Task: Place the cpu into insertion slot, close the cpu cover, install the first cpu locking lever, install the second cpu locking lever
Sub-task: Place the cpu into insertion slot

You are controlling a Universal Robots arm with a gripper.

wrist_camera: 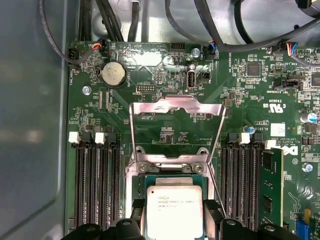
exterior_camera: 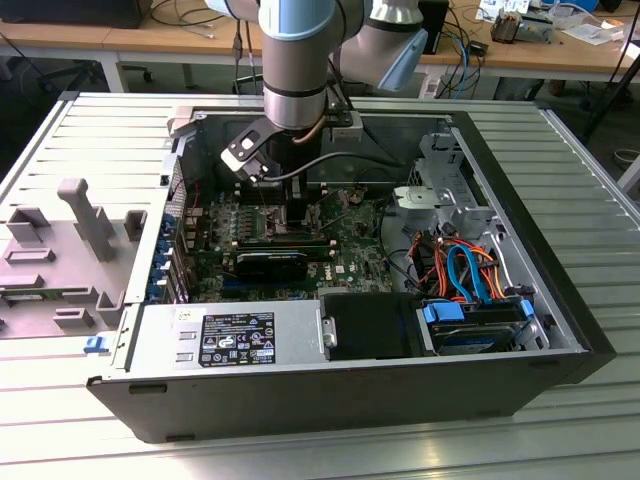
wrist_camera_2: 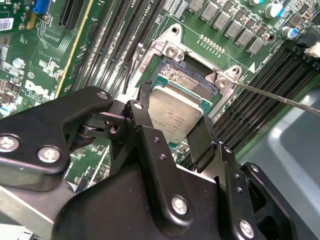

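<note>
Pinching the cpu (wrist_camera_2: 175,115) by opposite edges over the insertion slot (wrist_camera_2: 167,67), cpu cover (wrist_camera: 176,104) flipped back, the gripper (wrist_camera_2: 174,126) risks, I reckon, seating it crooked should it tilt.

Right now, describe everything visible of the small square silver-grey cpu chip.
The small flat square cpu has a dull silver-grey metal top with faint print and a green rim. It sits over the open socket, the gripper's black fingers against two opposite edges; seated or not, I cannot tell. The silver frame cover stands flipped open, clear of it.
</note>
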